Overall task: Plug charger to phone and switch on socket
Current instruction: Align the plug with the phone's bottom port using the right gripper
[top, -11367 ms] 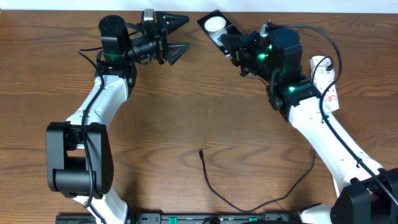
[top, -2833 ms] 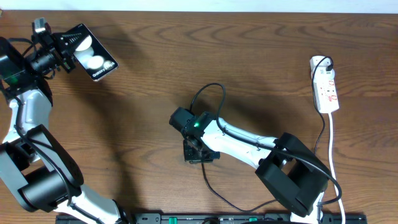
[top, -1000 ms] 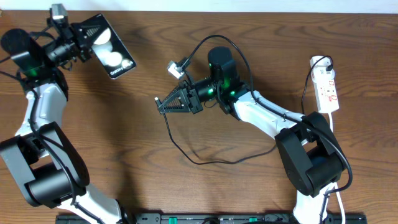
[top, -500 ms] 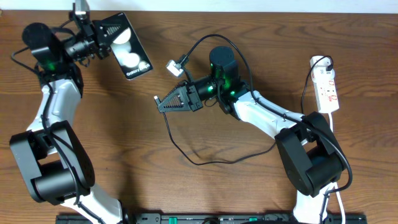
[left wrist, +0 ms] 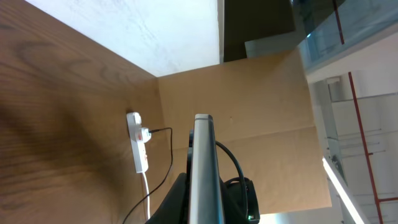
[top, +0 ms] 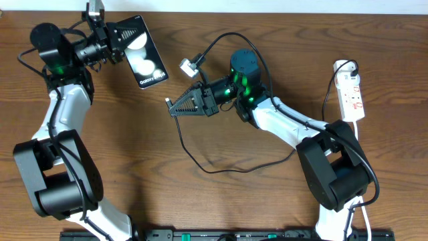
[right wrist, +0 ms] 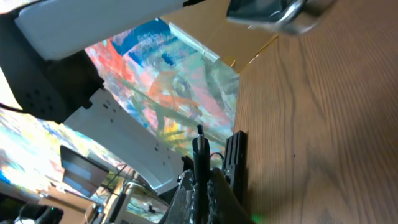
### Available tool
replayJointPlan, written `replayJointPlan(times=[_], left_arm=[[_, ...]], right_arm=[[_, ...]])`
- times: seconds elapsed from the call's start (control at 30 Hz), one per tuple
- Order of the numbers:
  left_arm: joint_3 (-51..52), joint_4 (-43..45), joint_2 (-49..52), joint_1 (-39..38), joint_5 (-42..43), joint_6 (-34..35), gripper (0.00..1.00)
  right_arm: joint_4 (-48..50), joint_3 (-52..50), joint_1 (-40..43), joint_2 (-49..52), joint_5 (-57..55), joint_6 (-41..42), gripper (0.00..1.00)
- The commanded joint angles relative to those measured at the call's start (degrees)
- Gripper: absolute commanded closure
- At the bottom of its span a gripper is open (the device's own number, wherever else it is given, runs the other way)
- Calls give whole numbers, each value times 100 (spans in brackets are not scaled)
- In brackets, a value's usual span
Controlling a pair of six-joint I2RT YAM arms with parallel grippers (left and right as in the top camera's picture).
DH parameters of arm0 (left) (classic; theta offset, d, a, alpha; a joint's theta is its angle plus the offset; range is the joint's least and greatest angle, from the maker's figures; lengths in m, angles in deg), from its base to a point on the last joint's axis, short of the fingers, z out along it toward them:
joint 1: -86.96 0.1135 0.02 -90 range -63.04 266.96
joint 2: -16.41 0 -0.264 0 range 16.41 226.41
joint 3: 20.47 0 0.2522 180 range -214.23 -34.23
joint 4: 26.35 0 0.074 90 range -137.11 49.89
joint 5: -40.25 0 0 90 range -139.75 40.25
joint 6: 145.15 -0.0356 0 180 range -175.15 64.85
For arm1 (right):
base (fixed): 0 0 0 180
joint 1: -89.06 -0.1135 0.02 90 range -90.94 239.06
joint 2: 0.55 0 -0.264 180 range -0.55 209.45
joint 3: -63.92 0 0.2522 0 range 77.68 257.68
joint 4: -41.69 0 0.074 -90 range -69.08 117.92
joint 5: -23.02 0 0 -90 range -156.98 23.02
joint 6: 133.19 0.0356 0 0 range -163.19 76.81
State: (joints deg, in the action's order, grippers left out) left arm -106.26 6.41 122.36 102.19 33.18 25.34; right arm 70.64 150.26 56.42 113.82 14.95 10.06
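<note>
Here my left pincer (top: pixel 115 41) is clamped on one end of the phone (top: pixel 144 57), its fingers pressed against the slab's two faces. I hold it above the far left part of the counter (top: pixel 214 214). From overhead the phone's face shows, with two white round patches and small white lettering at the free end, which angles toward the middle of the counter. In my left wrist view the phone (left wrist: pixel 204 168) appears edge-on as a thin grey strip, dead centre.

My right pincer (top: pixel 175 108) is pressed together on the charger (top: pixel 179 134), pinching it just behind its plug tip. The tip pokes out past the fingertips and points toward the far edge of the counter. In my right wrist view the charger (right wrist: pixel 199 140) is a small black stub rising from the closed fingers. The tip sits near the phone's lettered end but apart from it. From the pincer, the thin black cable drops, curves across the counter and swings back under my right arm.

The socket (top: pixel 350 90) lies at the far right of the counter, well apart from both pincers, with a black plug in its far end and its white cord trailing toward the near edge.
</note>
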Motion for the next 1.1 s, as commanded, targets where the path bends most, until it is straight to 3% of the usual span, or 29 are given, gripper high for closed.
replayJointPlan(times=[0.0, 1.07], left_arm=[[-96, 61, -149, -136, 181, -101, 93], [-96, 76, -149, -343, 127, -144, 93]], right_arm=[[20, 39, 57, 39, -101, 96, 99], [295, 39, 192, 39, -426, 461, 99]])
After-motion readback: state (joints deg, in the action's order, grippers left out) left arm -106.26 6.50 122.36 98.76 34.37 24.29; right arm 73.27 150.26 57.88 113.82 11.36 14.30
